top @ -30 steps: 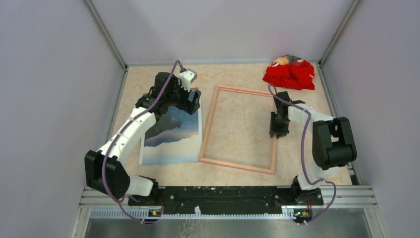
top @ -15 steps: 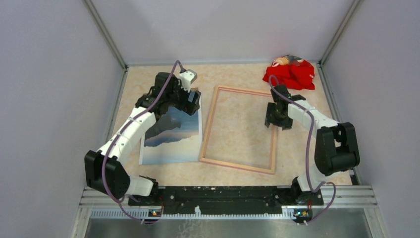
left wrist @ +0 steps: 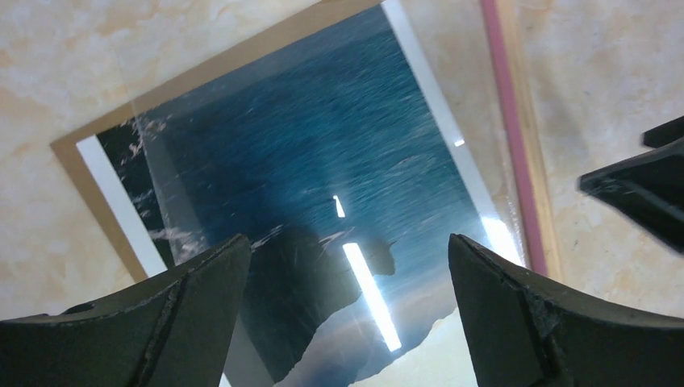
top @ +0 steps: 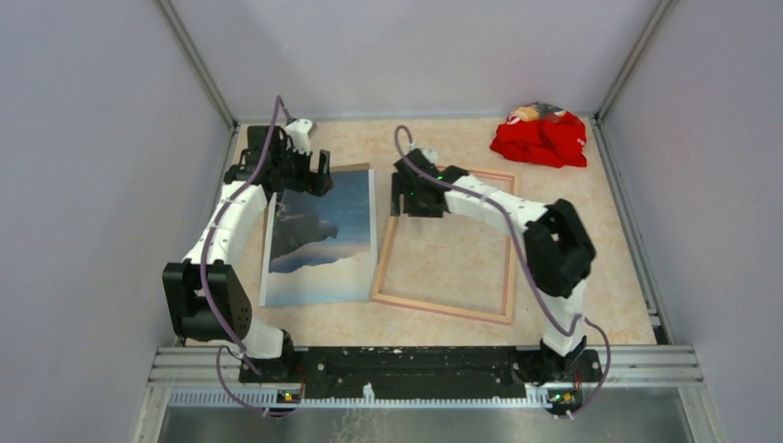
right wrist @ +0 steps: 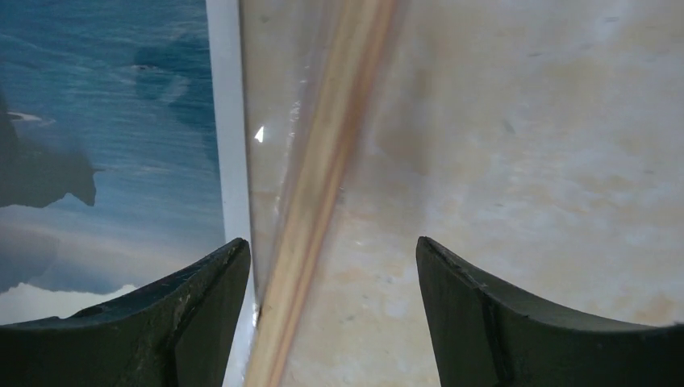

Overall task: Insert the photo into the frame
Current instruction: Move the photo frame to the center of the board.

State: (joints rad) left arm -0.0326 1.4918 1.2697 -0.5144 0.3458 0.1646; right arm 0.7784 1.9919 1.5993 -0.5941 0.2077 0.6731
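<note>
Overhead, the right tool (right wrist: 331,274), spread empty like the left tool (left wrist: 347,274), hides one frame (top: 443,309) corner.

Top view wide; wrist views close, downward, sharing photo (left wrist: 306,161).

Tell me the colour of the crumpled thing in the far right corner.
The crumpled thing is red; the top view shows it best.

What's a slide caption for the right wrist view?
Open right gripper over the frame, one pale rail between its fingers, the photo lying alongside.
</note>
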